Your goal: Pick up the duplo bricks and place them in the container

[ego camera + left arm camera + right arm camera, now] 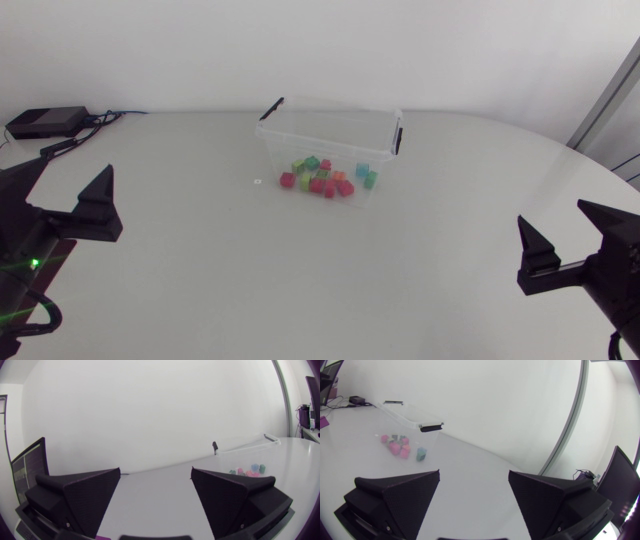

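Two robot arms are waiting on either side of a clear container of coloured bricks.
The bricks (325, 177) are lying inside the container (378, 150), and none is showing outside it. The left gripper (156, 470) and right gripper (474, 472) are both gaping wide and holding nothing, well apart from the container. Its long side is running across between them, with neither clearly nearer. A white tabletop (300, 280) is carrying it.

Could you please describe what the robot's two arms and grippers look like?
The left gripper and the right gripper are both matte black, each with two broad wedge-shaped fingers tapering to a point. In the head view a small green light glows on the left arm's dark body, near a looping black cable.
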Controlling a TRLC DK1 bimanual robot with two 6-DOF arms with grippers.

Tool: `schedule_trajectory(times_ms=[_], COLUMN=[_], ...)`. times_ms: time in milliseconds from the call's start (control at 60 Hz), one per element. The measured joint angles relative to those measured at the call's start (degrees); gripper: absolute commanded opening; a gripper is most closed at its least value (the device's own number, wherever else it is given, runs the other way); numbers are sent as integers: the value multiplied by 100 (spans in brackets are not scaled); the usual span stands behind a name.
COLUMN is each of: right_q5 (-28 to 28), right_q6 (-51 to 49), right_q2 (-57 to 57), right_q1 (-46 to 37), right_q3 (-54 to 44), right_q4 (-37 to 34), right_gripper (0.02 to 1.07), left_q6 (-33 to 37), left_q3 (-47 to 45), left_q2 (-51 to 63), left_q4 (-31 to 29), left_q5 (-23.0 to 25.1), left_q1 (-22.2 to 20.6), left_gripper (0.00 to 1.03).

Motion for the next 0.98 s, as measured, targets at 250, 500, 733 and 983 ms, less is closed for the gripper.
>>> schedule_trajectory(times_ms=[250, 500, 733, 983], right_q5=[20, 46, 105, 111], right_q6=[562, 1176, 1757, 1899], right_q2=[-317, -636, -944, -1003], right_q1=[74, 166, 245, 269], right_q3=[-341, -695, -1027, -1078], right_q4=[201, 472, 754, 769], right_gripper=[101, 101, 101, 101], left_q6=[-422, -828, -1213, -1331], left_q3=[-470, -894, -1333, -1419], left_q2=[-748, -1482, -2186, -2323], left_q4=[-382, -728, -1078, -1130], left_q5=[431, 861, 1248, 1309], left_q1=[240, 476, 702, 734], left_gripper=[99, 99, 99, 99])
